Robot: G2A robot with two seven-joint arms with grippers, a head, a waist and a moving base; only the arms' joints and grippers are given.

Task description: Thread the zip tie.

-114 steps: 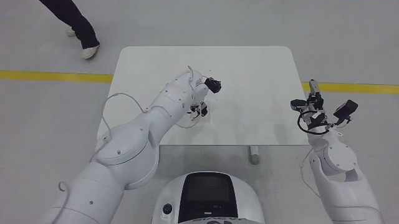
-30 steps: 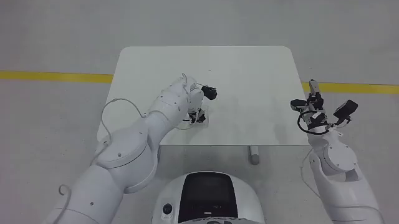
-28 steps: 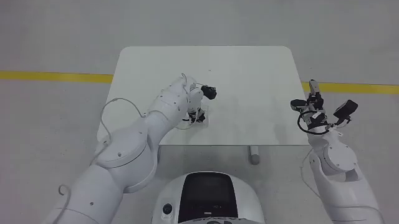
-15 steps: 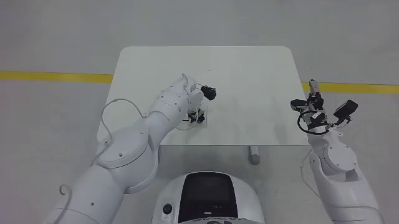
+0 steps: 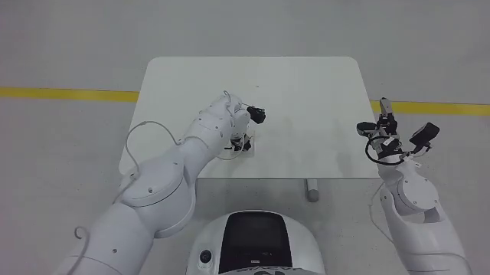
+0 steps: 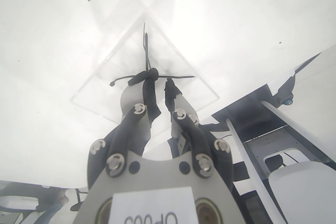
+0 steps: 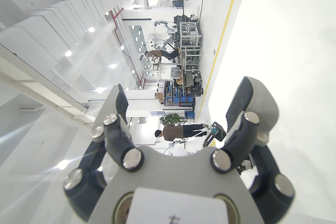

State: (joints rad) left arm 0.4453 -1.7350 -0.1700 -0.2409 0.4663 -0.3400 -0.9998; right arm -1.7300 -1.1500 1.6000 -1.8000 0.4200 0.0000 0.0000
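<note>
L gripper [image 6: 159, 80], narrowly parted, tips on zip tie [image 6: 146, 51] atop clear plate [image 6: 105, 86]: prob. grasp step. Next needs firm pinch. R gripper [image 7: 181, 101] wide, empty.

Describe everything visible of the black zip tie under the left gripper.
The zip tie is a thin black strip, plastic by its look, with a small head at one end and a tapered tip at the other. It lies flat, unlooped, on a clear square sheet. The left gripper, slightly open, touches its middle, where another black strand crosses.
</note>
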